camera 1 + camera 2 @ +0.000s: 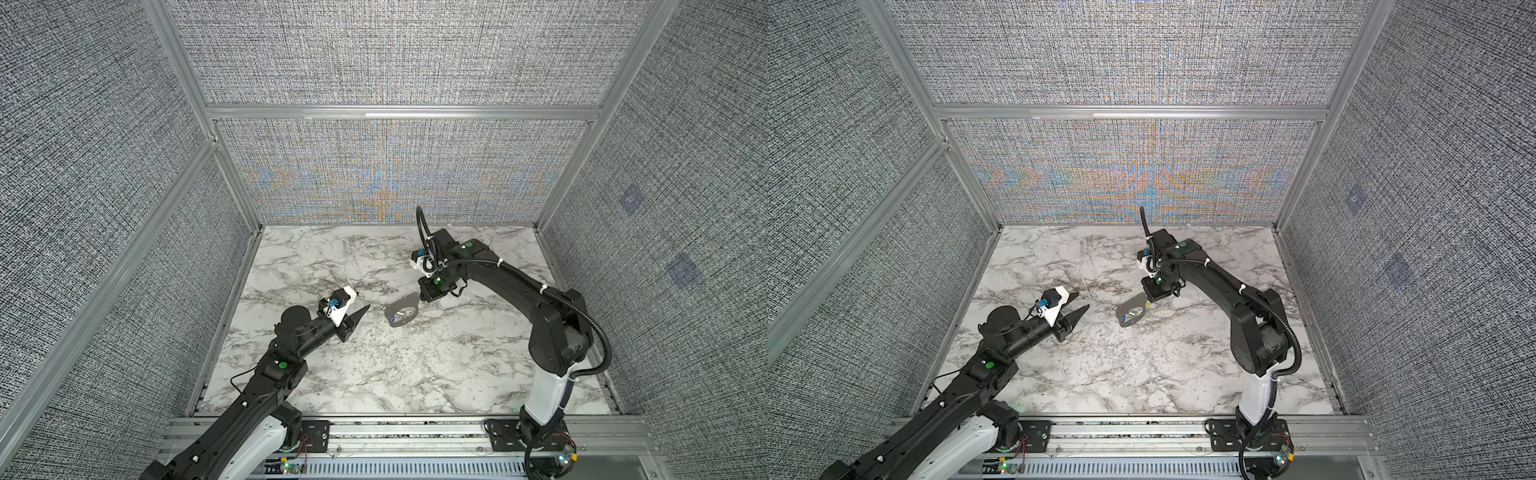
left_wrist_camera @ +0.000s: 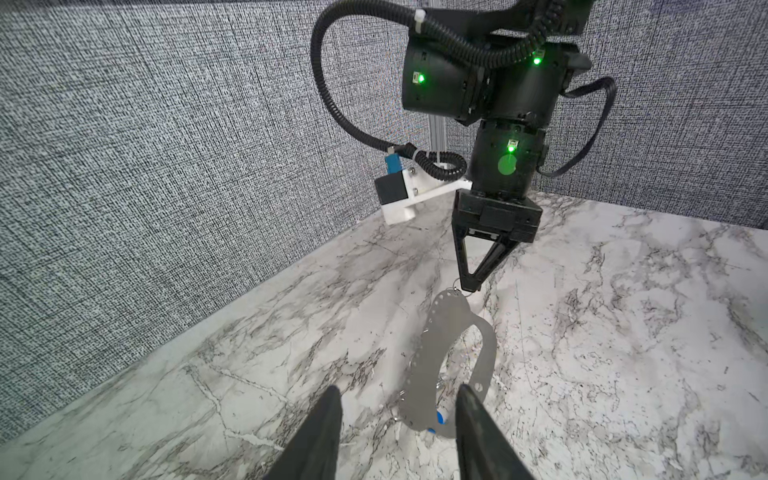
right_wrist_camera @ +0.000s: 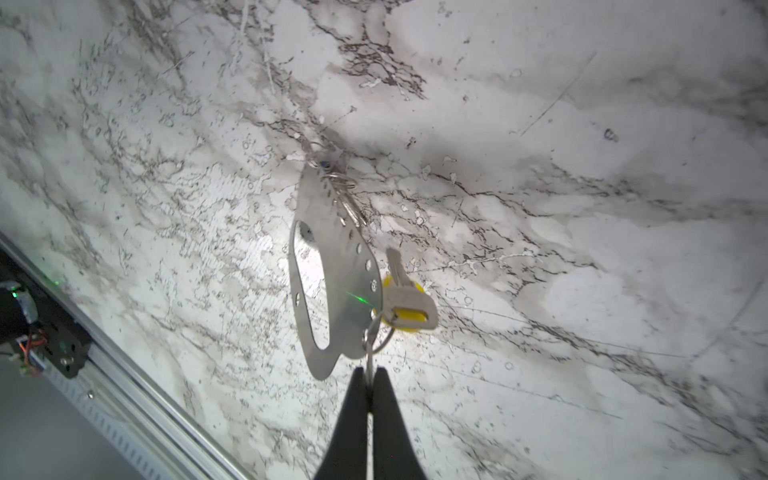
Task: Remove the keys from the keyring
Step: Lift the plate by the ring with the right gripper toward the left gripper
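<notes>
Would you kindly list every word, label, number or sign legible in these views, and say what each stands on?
No text can be read anywhere.
The keyring and yellow key: no legible marking.
The faint square patches on the side wall: too blurred to read.
The green sticker on the right arm: blank.

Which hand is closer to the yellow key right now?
Right. The right hand is pinched on the small ring beside the yellow key; the left hand is open, off the far end of the keyring.

Keyring (image 1: 405,300) on table (image 1: 374,374), between left jaws and right jaws
</notes>
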{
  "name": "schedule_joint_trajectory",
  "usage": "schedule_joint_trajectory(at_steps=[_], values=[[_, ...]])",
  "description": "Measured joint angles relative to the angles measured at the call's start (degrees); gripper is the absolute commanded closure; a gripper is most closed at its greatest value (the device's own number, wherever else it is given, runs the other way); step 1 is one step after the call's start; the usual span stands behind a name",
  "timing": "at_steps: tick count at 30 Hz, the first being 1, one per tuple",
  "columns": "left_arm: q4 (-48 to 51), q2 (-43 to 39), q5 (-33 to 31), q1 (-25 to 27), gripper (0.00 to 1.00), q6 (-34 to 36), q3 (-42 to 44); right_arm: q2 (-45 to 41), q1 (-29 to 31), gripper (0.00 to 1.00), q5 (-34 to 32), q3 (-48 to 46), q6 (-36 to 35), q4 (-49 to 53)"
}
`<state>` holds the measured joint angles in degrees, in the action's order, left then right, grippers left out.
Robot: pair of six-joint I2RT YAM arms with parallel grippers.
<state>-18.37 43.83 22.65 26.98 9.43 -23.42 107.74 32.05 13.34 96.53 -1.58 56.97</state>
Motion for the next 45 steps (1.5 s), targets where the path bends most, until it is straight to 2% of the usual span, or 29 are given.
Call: schedule_joint_trajectory(at_steps=[8, 19, 27, 35, 45], values=[[0.52, -3.15, -0.22, 0.02, 0.53, 0.68, -1.46, 0.92, 5.07, 0.95, -4.07, 14.91, -12.20, 13.77], [3.04, -4.52, -0.39, 0.02, 0.53, 1.05, -1.29, -2.25, 12.17, 0.97, -9.68, 17.49, -22.71, 17.75], [2.14, -3.76, 0.44, 0.24, 0.54, -0.59, 0.33, -2.86, 13.62, 0.97, -11.72, 20.00, -23.82, 16.96], [0.13, -2.03, 1.31, 2.56, 0.54, -2.78, 1.86, -3.85, 14.43, 0.97, -9.70, 19.85, -24.22, 14.27], [-0.02, -1.36, 1.62, 3.37, 0.54, -1.90, 0.94, -4.94, 14.43, 0.97, -6.69, 17.97, -24.46, 12.61]])
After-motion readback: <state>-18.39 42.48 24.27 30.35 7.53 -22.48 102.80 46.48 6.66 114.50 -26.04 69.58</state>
